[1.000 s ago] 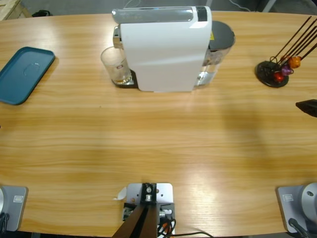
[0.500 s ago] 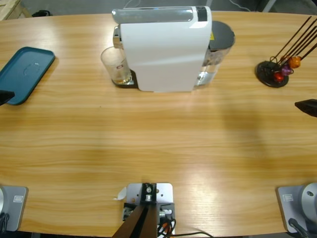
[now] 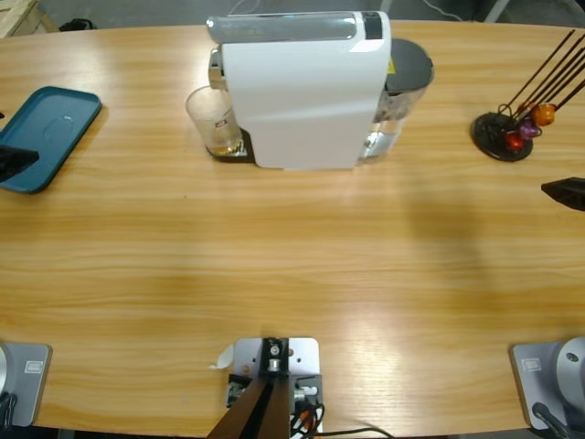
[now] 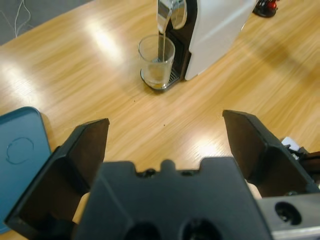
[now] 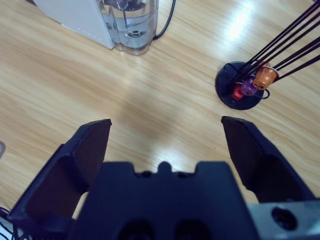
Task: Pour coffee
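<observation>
End effectors first: the left end effector (image 4: 165,135) has its two black jaws spread wide with nothing between them, hanging above bare wood near the left edge of the tabletop (image 3: 292,265). In the high view only its dark tip (image 3: 14,160) shows, overlapping the near edge of a flat teal plastic tray with rounded corners (image 3: 50,123). The right end effector (image 5: 167,132) is likewise wide open and empty, above the wood at the right side; the high view shows only its black tip (image 3: 565,190) at the right edge.

Ahead of the left end effector, well apart from it, a small clear glass tumbler (image 4: 157,62) stands upright on the drip grate of a white boxy capsule coffee machine (image 3: 302,91), directly under the machine's chrome spout (image 4: 167,12). The tumbler is empty.

Ahead of the right end effector are the machine's clear water tank (image 5: 131,22) and, to the side, a round black stand with thin dark rods (image 5: 240,90) holding orange, purple and red capsules (image 5: 263,76).
</observation>
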### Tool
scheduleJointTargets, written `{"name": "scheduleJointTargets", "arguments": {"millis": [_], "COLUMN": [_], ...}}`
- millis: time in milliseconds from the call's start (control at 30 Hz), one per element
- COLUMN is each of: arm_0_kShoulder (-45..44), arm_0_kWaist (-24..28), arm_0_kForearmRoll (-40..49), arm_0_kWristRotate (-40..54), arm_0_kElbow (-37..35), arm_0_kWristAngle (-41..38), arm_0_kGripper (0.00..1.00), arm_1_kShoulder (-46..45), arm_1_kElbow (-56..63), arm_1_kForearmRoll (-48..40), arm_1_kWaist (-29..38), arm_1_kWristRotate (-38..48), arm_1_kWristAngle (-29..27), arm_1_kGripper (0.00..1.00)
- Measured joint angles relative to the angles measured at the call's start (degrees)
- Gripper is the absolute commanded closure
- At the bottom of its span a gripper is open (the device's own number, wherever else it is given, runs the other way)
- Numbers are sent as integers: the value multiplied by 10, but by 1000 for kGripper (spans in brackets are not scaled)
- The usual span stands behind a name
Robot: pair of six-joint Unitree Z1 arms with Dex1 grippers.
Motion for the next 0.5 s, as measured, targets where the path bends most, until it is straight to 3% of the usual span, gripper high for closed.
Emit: {"name": "scheduleJointTargets", "arguments": {"millis": [167, 333, 500], "arm_0_kShoulder": [-14, -86, -69], "arm_0_kWaist": [0, 0, 0], "arm_0_kForearmRoll": [-15, -53, -57], "arm_0_kWristRotate": [-20, -23, -23], "arm_0_kElbow": [24, 73, 73], "arm_0_kWristAngle": [-3, -42, -96], "arm_0_kGripper": [0, 0, 0], "arm_1_kShoulder": [3, 3, 3], "arm_1_kElbow": [0, -1, -1], "arm_1_kForearmRoll": [0, 0, 0], "arm_1_kWaist": [0, 0, 0], "arm_1_kWristRotate": [0, 0, 0], "arm_1_kWristAngle": [0, 0, 0], "arm_1_kGripper": [0, 0, 0]}}
